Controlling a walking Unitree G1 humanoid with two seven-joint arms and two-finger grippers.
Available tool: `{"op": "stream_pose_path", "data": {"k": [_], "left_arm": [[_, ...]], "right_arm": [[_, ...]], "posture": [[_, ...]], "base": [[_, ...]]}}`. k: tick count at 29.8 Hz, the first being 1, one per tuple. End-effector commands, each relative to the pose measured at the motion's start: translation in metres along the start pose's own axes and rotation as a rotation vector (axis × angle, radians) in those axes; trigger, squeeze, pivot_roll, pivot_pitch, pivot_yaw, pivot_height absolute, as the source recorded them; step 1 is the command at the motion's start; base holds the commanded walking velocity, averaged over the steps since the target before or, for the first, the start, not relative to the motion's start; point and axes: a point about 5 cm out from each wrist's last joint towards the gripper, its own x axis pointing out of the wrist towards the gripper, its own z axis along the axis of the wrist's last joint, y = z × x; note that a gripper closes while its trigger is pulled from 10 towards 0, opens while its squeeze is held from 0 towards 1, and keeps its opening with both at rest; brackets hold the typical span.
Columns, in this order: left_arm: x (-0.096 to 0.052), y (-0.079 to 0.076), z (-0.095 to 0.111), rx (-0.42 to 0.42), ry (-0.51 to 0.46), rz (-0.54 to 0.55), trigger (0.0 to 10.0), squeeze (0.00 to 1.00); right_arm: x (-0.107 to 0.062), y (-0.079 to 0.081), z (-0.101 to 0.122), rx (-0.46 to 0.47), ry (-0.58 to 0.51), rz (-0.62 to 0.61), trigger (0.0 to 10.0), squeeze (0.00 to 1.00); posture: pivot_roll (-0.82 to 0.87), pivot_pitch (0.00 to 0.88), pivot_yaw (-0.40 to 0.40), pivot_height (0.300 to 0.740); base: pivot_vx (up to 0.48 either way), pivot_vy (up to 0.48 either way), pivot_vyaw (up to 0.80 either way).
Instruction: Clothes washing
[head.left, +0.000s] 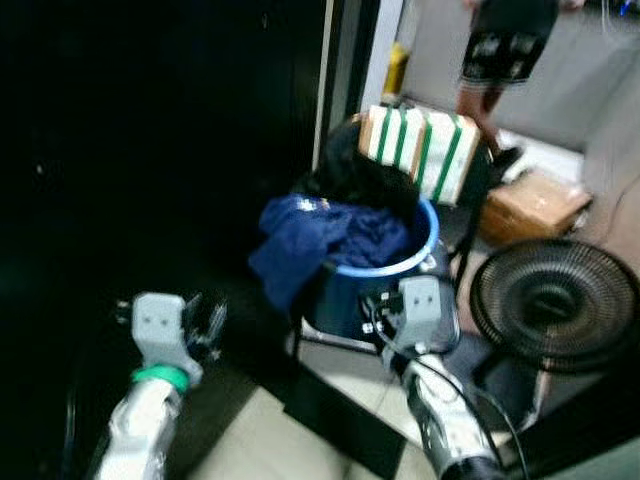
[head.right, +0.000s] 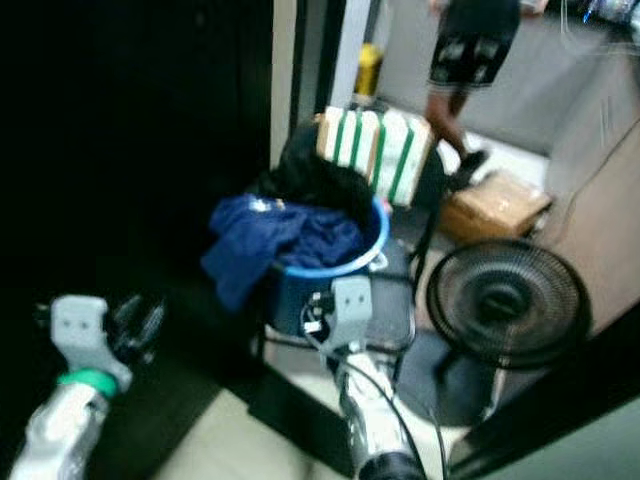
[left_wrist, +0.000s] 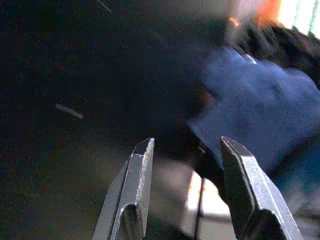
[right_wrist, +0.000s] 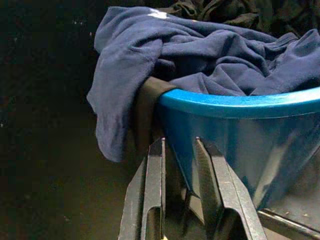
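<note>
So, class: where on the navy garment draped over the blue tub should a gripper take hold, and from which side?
Grip the navy garment on the fold hanging outside the blue tub rim, coming from the robot's left; that loose flap hangs free, while the rest lies bunched inside.

Head stereo pair looks forward and down from above both arms, moderately far, slightly blurred; both eyes share the blue basin (head.left: 425, 262) heaped with navy clothing (head.left: 320, 240), a floor fan (head.left: 555, 305) and a person's legs (head.left: 490, 70) beyond; right wrist camera sits close against the basin wall, looking along its fingers (right_wrist: 155, 195); left wrist camera faces the same clothing (left_wrist: 260, 105) from farther off, blurred.
</note>
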Motion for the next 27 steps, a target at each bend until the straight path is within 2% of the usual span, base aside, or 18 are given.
{"op": "stream_pose_path", "data": {"k": [1,3,10,11,13,15,18,22,24,26,27], "left_arm": [[-0.003,-0.002,-0.007,-0.03,0.045,-0.006,10.0,0.0],[-0.002,-0.001,-0.006,-0.029,0.047,0.002,10.0,0.0],[-0.006,-0.013,-0.011,-0.042,0.077,-0.025,10.0,0.0],[-0.006,-0.013,-0.011,-0.042,0.077,-0.025,10.0,0.0],[-0.007,-0.01,-0.008,-0.038,0.073,-0.027,10.0,0.0],[-0.008,-0.008,-0.007,-0.038,0.07,-0.022,10.0,0.0],[-0.014,0.001,-0.008,-0.033,0.067,0.031,10.0,0.0],[-0.023,0.006,-0.007,-0.042,0.061,0.065,10.0,0.0],[-0.024,0.006,-0.006,-0.046,0.058,0.069,10.0,0.0],[-0.027,-0.004,-0.002,-0.049,0.047,0.042,10.0,0.0],[-0.027,-0.004,-0.002,-0.049,0.047,0.042,10.0,0.0]], "right_arm": [[-0.006,-0.003,-0.008,0.014,0.014,-0.033,10.0,0.0],[-0.007,-0.004,-0.009,0.015,0.015,-0.038,10.0,0.0],[-0.01,-0.014,-0.008,-0.005,0.021,-0.051,10.0,0.0],[-0.01,-0.014,-0.008,-0.005,0.021,-0.051,10.0,0.0],[-0.012,-0.018,-0.009,-0.02,0.034,-0.055,10.0,0.0],[-0.013,-0.019,-0.01,-0.026,0.039,-0.055,10.0,0.0],[-0.018,-0.026,-0.014,-0.057,0.069,-0.055,10.0,0.0],[-0.021,-0.032,-0.017,-0.083,0.101,-0.041,10.0,0.0],[-0.021,-0.033,-0.018,-0.088,0.107,-0.036,10.0,0.0],[-0.022,-0.034,-0.018,-0.094,0.109,-0.036,10.0,0.0],[-0.022,-0.034,-0.018,-0.094,0.109,-0.036,10.0,0.0]], "posture": [[0.16,0.004,0.052,0.74],[0.16,0.004,0.052,0.74],[0.13,0.017,0.029,0.74],[0.13,0.017,0.029,0.74],[0.1,0.021,-0.019,0.74],[0.1,0.021,-0.019,0.74],[0.09,0.035,-0.08,0.74],[0.1,0.043,-0.098,0.74],[0.1,0.051,-0.106,0.74],[0.1,0.053,-0.094,0.74],[0.1,0.053,-0.094,0.74]], "base": [[0.0,0.0,0.0],[0.0,0.0,0.0],[0.0,0.0,0.0],[0.0,0.0,0.0],[0.0,0.0,0.0],[0.0,0.0,0.0],[0.0,0.0,0.0],[0.0,0.0,0.0],[0.0,0.0,0.0],[0.0,0.0,0.0],[0.0,0.0,0.0]]}}
